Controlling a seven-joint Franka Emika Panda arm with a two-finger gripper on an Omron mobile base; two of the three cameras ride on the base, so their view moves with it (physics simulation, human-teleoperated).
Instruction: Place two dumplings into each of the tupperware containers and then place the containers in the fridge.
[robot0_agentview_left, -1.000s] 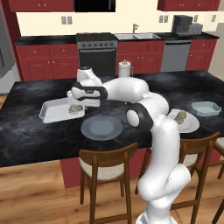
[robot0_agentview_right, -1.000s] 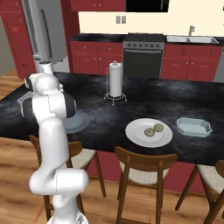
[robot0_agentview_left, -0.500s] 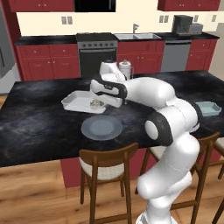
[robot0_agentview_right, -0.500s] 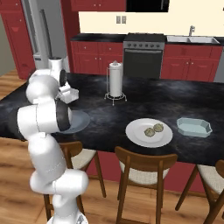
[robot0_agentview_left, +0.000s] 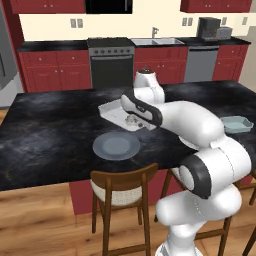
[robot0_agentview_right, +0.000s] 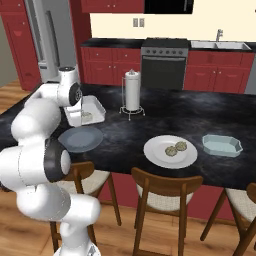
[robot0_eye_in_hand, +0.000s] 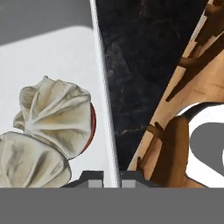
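Observation:
The white tupperware container (robot0_agentview_left: 116, 111) (robot0_agentview_right: 91, 107) (robot0_eye_in_hand: 65, 57) hangs slightly tilted over the black island counter. My gripper (robot0_eye_in_hand: 111, 181) (robot0_agentview_left: 146, 123) (robot0_agentview_right: 74, 116) is shut on its rim (robot0_eye_in_hand: 105, 109). Two dumplings (robot0_eye_in_hand: 54, 116) (robot0_agentview_left: 132, 120) (robot0_agentview_right: 86, 116) lie inside it, close to my fingers. The pale blue-green tupperware container (robot0_agentview_left: 236, 123) (robot0_agentview_right: 222, 145) sits at the counter's right end, with nothing visible inside it. Two more dumplings (robot0_agentview_right: 176, 148) rest on a white plate (robot0_agentview_right: 159, 156). The grey fridge (robot0_agentview_right: 45, 35) stands at the far left.
A bare grey plate (robot0_agentview_left: 116, 146) (robot0_agentview_right: 80, 138) lies near the counter's front edge, in front of the held container. A paper towel holder (robot0_agentview_right: 132, 92) stands mid-counter. Wooden stools (robot0_agentview_left: 122, 192) (robot0_agentview_right: 162, 195) line the near side. Red cabinets, a stove (robot0_agentview_left: 111, 62) and a sink run along the back wall.
My arm has swung to the right across the counter, carrying the white container and its two dumplings from the left side to behind the grey plate. The plates have not moved.

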